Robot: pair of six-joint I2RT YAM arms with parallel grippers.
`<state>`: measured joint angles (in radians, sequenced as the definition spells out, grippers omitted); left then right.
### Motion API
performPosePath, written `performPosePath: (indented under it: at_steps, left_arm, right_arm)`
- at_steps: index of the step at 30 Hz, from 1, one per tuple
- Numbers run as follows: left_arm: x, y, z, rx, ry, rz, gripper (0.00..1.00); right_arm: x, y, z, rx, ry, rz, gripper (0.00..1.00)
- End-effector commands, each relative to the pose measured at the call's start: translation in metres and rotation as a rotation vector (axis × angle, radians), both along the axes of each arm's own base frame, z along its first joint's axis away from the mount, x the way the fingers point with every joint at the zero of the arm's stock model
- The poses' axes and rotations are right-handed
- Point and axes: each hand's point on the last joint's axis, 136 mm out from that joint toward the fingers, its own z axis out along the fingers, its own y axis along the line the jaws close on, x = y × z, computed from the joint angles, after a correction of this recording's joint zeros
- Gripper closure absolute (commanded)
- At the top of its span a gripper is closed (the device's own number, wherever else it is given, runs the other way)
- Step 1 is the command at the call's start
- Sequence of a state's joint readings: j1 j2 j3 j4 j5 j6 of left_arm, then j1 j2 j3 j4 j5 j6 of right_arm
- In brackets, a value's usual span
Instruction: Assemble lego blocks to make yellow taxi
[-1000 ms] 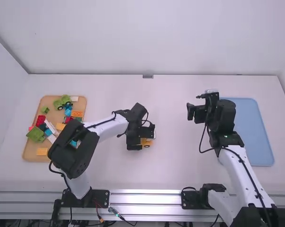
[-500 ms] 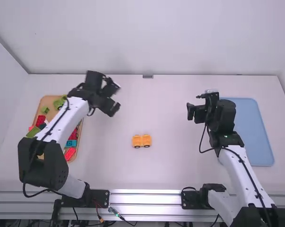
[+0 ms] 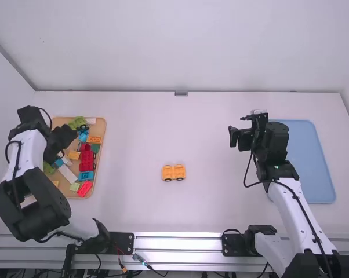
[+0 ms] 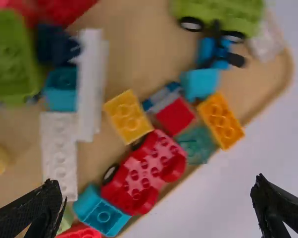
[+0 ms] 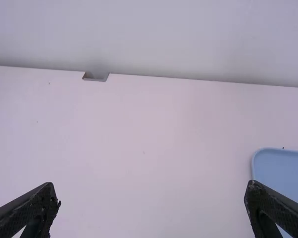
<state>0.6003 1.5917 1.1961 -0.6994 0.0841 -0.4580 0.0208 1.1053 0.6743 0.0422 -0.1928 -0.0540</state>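
The yellow car base [image 3: 174, 172] stands on its wheels on the middle of the table, touched by neither gripper. My left gripper [image 3: 63, 152] is over the left part of the block tray; in its own wrist view the left gripper [image 4: 156, 210] is open above loose blocks. Among them are a yellow block [image 4: 128, 116], an orange-yellow block [image 4: 221, 120] and a red car base [image 4: 145, 172]. My right gripper [image 3: 237, 139] hangs above the table left of the blue tray, and in the right wrist view this gripper [image 5: 151, 210] is open with nothing between its fingers.
The tan tray [image 3: 99, 123] at the left also holds green, white and blue pieces. A blue tray [image 3: 308, 162] lies at the right beside the right arm. Bare white table [image 3: 209, 121] surrounds the yellow car base.
My left gripper has left the yellow car base, uncovering it, and swung left to the block tray. The right arm has kept still.
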Motion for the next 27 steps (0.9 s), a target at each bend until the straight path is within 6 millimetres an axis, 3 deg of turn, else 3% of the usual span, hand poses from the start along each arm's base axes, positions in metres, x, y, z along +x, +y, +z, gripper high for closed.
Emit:
performPosePath:
  at_steps: [1,12,16,22,27]
  left_arm:
    - [-0.019,0.005,-0.013,-0.088,0.01,0.215,0.01]
    - [-0.084,0.045,-0.045,-0.075,0.149,0.374,0.01]
    - [-0.096,0.049,-0.059,-0.095,0.205,0.401,0.01]
    - [-0.098,0.053,-0.08,-0.109,0.249,0.425,0.01]
    - [-0.11,0.057,-0.088,-0.084,0.305,0.491,0.01]
  right_arm:
    - [0.007,0.003,0.017,0.004,-0.036,0.006,0.01]
    - [0.007,0.003,0.017,0.006,-0.035,0.005,0.01]
    - [0.006,0.003,0.017,0.006,-0.035,0.006,0.01]
    - [0.006,0.003,0.016,0.005,-0.032,0.006,0.01]
    - [0.006,0.003,0.016,0.004,-0.033,0.006,0.01]
